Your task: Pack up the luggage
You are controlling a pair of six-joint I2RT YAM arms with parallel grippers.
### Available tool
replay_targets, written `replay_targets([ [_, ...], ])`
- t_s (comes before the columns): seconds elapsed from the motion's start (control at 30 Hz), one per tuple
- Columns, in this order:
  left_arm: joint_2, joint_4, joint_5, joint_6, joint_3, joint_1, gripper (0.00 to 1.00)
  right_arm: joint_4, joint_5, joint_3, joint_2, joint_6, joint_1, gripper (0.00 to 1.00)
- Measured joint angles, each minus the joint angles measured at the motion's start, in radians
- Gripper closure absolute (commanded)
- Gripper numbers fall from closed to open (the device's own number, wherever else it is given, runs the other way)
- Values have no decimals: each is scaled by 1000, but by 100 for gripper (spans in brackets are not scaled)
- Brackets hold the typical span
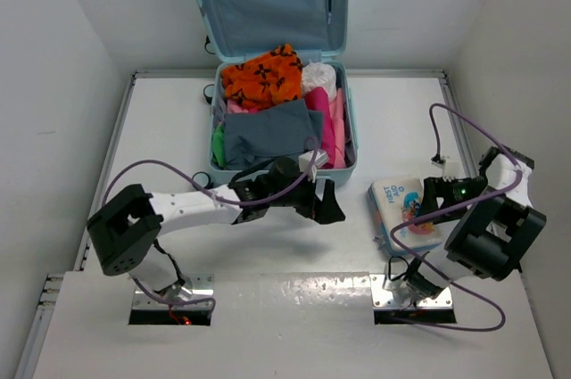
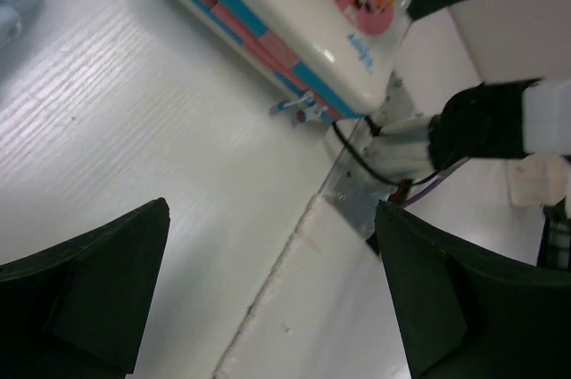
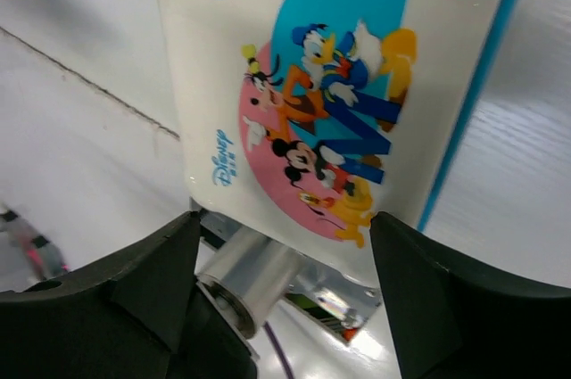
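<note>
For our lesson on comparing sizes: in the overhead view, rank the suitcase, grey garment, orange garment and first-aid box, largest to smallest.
1. suitcase, clearly the largest.
2. grey garment.
3. orange garment and first-aid box: these look about alike, so they are not ranked against each other.

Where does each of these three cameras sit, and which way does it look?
Top external: above and behind the arms, looking down on table and open luggage; both arms show.
Left wrist: on the left arm, looking across the table at the first-aid box; open left gripper shows.
Right wrist: on the right arm, close over that box; open right gripper shows.
Shared: all three see the box.
</note>
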Motion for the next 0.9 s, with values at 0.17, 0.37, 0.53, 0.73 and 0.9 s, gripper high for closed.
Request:
replay_targets([
  [0.17,-45,139,-149,-163,-41,-104,0,0,-39,-19,43,74,32,19],
  [0.37,63,282,-330,-402,-80,-181,0,-92,-130,-20,197,152,58,12],
  [0.53,194,338,-452,-535,-64,-275,0,-143,-157,-23,299,201,77,12],
  [0.73,371,341,-547,-614,61,-328,0,-131,-151,-26,285,255,84,12],
  [0.9,406,360,-590,-624,100,-328,0,-60,-99,-6,146,278,69,11],
])
